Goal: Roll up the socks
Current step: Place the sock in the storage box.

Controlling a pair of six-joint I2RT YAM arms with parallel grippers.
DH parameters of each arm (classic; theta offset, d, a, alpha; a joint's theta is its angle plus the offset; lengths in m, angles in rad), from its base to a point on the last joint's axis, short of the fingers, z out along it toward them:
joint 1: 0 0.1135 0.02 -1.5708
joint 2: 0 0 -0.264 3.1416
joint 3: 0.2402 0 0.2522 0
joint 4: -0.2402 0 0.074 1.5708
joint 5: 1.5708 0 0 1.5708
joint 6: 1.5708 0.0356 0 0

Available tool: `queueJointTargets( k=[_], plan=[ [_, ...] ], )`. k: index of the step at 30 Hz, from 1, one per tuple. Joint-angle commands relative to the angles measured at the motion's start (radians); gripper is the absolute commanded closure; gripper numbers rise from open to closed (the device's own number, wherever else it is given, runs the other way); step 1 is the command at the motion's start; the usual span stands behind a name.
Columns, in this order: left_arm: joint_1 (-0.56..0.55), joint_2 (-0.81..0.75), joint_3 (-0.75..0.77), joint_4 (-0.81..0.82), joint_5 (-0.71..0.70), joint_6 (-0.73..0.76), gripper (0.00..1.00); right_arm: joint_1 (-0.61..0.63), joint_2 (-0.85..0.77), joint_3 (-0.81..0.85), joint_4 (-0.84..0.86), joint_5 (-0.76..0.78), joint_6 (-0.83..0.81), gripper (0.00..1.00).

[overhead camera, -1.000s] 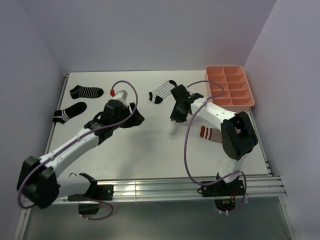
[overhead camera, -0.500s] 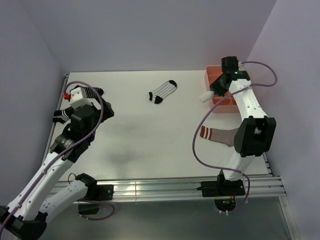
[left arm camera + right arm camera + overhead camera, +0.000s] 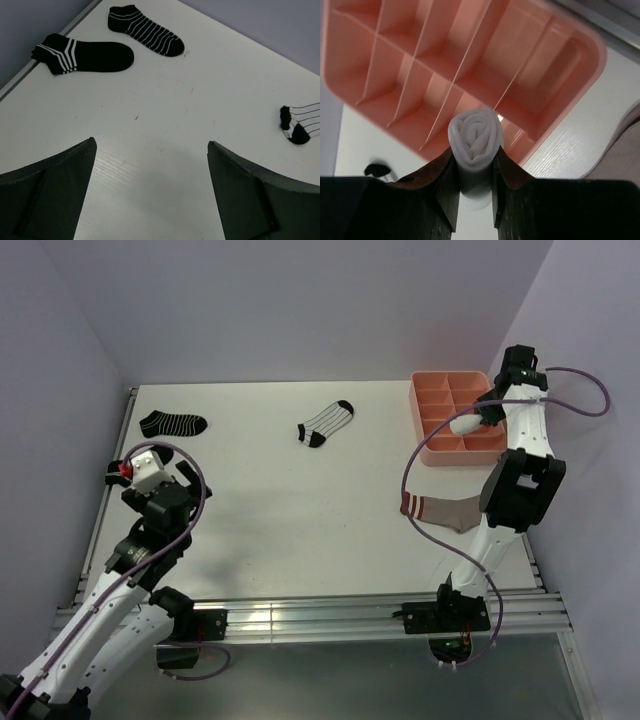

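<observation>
Top external view, read from its left edge: my left arm sits over the left side of the table. One black striped sock lies flat at upper left, and the white thin-striped sock lies flat at upper centre. The taupe sock lies flat right of centre. At upper right my right gripper hangs over the pink tray with the rolled white sock.

My left gripper is spread wide with nothing between its fingers, above bare table, so I see little to go wrong on that side. The risk is on the right, where my jaws are partly closed and pinch the roll on both flanks. In the right wrist view the roll lines up with a divider and the tray's lower rim, not squarely with one compartment, and I cannot tell which compartment lies beneath it. If I let go here, I judge it could catch on a wall and tip out onto the table. Once freed, the soft roll could also spring loose and unwind.

The left wrist view shows a second black sock with a banded cuff at its upper left, beside the striped one. My own arm mostly covers it from above. The right wrist view alone shows the spiral end of the roll, which is only a white blob from above. Only the top external and right wrist views show the taupe sock
</observation>
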Motion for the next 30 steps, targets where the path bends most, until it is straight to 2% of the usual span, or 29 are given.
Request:
queueJointTargets(
  k=[1, 5, 11, 16, 23, 30],
  plan=[
    [0.005, 0.041, -0.013, 0.078, -0.038, 0.032, 0.03, -0.037, 0.055, 0.103, -0.059, 0.053, -0.024, 1.0],
    [0.006, 0.101, -0.037, 0.128, -0.041, 0.057, 0.03, -0.074, 0.145, 0.208, -0.148, 0.092, -0.03, 1.0],
    [0.014, 0.126, -0.06, 0.179, -0.029, 0.073, 0.04, -0.117, 0.199, 0.222, -0.139, 0.092, -0.026, 1.0],
    [0.022, 0.126, -0.066, 0.191, -0.035, 0.095, 0.04, -0.123, 0.207, 0.148, -0.058, 0.081, -0.016, 1.0],
    [0.025, 0.13, -0.071, 0.196, -0.029, 0.095, 0.04, -0.126, 0.165, -0.002, 0.148, 0.032, -0.035, 1.0],
    [0.026, 0.14, -0.068, 0.191, -0.023, 0.095, 0.05, -0.126, 0.196, -0.021, 0.116, 0.067, -0.033, 1.0]
  ],
)
